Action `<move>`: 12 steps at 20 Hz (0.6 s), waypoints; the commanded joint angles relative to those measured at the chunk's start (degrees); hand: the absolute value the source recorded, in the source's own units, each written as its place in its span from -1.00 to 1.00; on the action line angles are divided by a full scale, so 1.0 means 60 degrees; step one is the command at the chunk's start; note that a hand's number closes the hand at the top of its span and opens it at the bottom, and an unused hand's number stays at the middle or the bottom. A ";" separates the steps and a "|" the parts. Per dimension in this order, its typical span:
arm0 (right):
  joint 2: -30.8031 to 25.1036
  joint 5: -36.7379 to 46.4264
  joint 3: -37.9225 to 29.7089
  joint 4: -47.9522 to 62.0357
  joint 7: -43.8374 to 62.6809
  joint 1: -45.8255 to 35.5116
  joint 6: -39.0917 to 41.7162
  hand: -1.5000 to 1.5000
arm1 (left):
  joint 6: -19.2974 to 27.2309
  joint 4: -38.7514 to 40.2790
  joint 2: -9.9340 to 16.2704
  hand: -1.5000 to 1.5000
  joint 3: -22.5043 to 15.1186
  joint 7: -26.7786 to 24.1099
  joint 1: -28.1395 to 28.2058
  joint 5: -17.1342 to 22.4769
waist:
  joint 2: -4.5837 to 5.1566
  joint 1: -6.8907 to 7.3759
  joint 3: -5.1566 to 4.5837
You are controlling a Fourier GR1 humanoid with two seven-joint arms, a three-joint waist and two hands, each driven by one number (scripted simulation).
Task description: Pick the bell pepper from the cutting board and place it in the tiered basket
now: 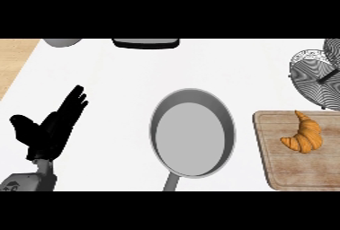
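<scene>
**Croissant on the board, no pepper**

Surface [100, 81] white. Frying pan [192, 132] mid-frame. Cutting board [279, 166] carries a croissant [304, 134], not a bell pepper: likely light, flaky, crushable; take it across the thick middle. Tiered basket [315, 78] just beyond. Left hand [50, 128] spread, resting. Right hand unseen.

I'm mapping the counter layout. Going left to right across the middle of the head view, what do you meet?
Left hand, open with fingers up → frying pan → cutting board with a croissant on it. The tiered basket sits farther back, above the board. No bell pepper is visible.
</scene>
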 commanded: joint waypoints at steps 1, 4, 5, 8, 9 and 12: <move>-0.0824 -0.0645 -0.0426 0.1037 -0.1073 -0.0685 0.1432 1.00 | -0.0063 0.0153 0.0011 0.00 0.0013 -0.0044 -0.0166 -0.0018 | 0.0052 0.0040 -0.0030; -0.1077 -0.0555 -0.0063 0.1454 -0.1193 -0.1075 0.1841 1.00 | -0.0117 -0.0051 0.0023 0.00 -0.0026 -0.0094 0.0063 -0.0036 | 0.0033 0.0198 -0.0048; -0.1480 -0.0665 -0.0062 0.1476 -0.1225 -0.1210 0.2333 1.00 | -0.0254 0.0152 0.0226 0.00 0.0141 -0.0100 -0.0011 0.0013 | 0.0025 0.0110 -0.0061; -0.1477 -0.0406 0.0551 0.1483 -0.1108 -0.1785 0.2395 1.00 | -0.0059 0.0322 -0.0160 0.00 -0.0189 -0.0237 -0.0117 -0.0243 | 0.0066 0.0193 -0.0072; -0.1659 -0.0498 0.0562 0.1594 -0.1204 -0.1811 0.2723 1.00 | -0.0309 -0.0010 0.0070 0.00 0.0002 -0.0071 -0.0034 0.0060 | 0.0013 0.0185 -0.0073; -0.1310 -0.0387 0.1101 0.1508 -0.0883 -0.2561 0.2614 1.00 | -0.0070 0.0188 -0.0077 0.00 0.0022 -0.0041 -0.0255 -0.0087 | 0.0021 0.0172 -0.0090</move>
